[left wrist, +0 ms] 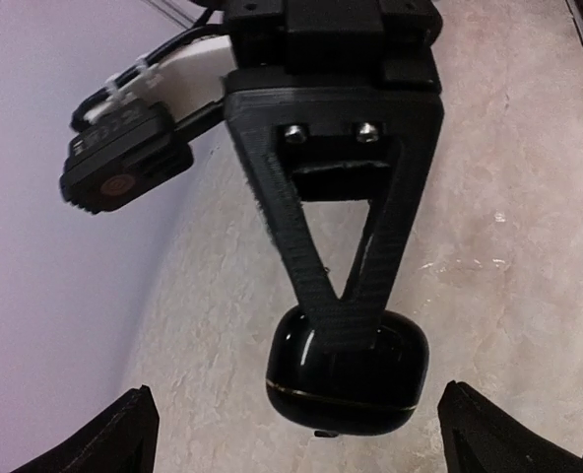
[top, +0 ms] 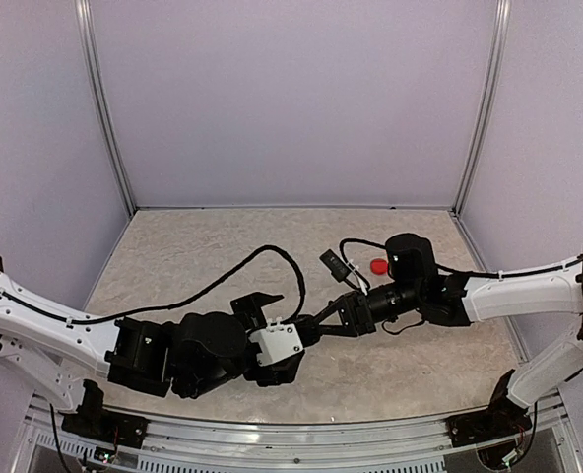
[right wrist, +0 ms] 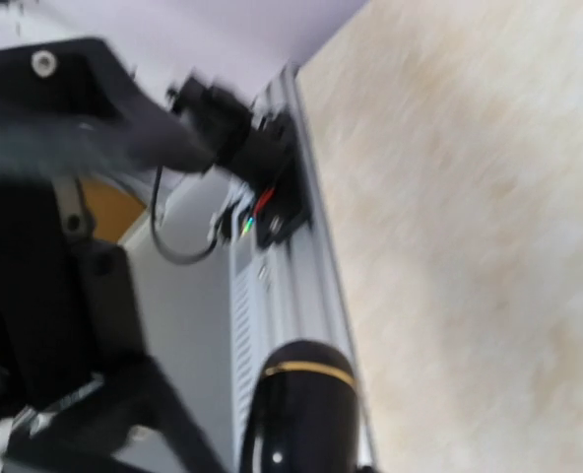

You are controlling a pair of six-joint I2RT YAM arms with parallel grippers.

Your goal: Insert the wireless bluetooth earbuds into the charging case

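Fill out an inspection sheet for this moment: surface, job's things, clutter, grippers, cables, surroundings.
Surface: beige marbled tabletop, no damage seen.
Job's things: glossy black rounded charging case with a gold seam, apparently closed; small red piece on the table, possibly an earbud, too small to tell; black earbuds not seen.
Clutter: nothing seen.
Grippers: right gripper shut on the case; left gripper open, its fingers wide on either side of the case, apart from it.
Cables: black cable looping over the table by the left arm.
Surroundings: pale lilac walls, aluminium corner posts.
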